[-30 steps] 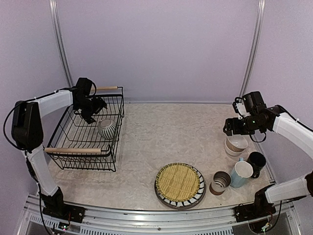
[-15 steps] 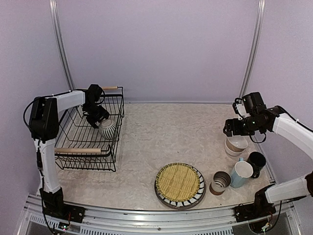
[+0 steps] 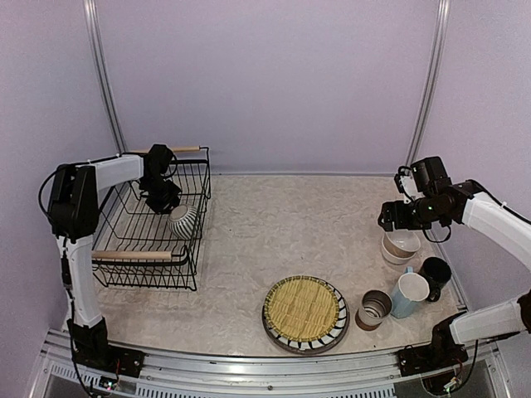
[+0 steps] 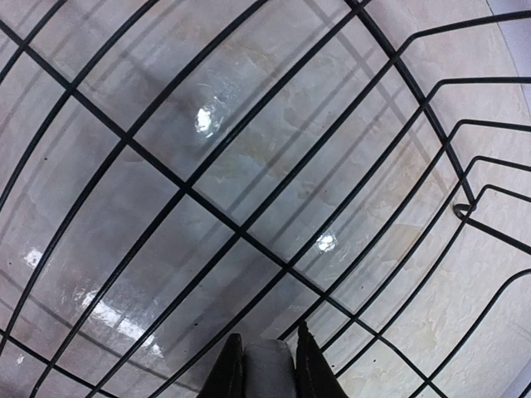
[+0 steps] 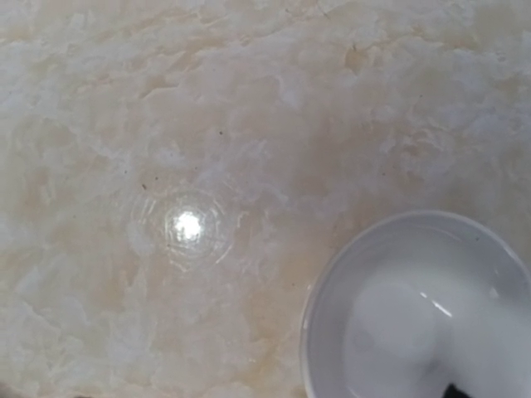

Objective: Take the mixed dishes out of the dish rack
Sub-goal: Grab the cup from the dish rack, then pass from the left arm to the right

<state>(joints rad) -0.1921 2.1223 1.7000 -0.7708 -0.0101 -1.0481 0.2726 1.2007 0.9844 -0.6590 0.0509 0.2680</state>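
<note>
The dish rack [image 3: 124,255] stands at the left, and the grey-striped pot [image 3: 182,220] lies in it. My left gripper [image 3: 164,199] reaches into the rack at the pot's far-left side. In the left wrist view the left gripper [image 4: 266,340] is shut on a grey piece that looks like the pot's rim [image 4: 270,373], above the rack's wire floor [image 4: 241,236]. My right gripper [image 3: 392,217] hovers just left of the stacked white and beige bowls [image 3: 402,243]. The white bowl [image 5: 415,315] fills the right wrist view's lower right, where no fingers show.
On the table in front sit the striped plate [image 3: 332,336] with the yellow woven mat [image 3: 303,307] on it, the brown-white cup [image 3: 373,308], the light blue mug [image 3: 409,294] and the black mug [image 3: 435,272].
My left gripper has moved down inside the rack to the pot and its jaws have come together. The right arm has stayed put.
</note>
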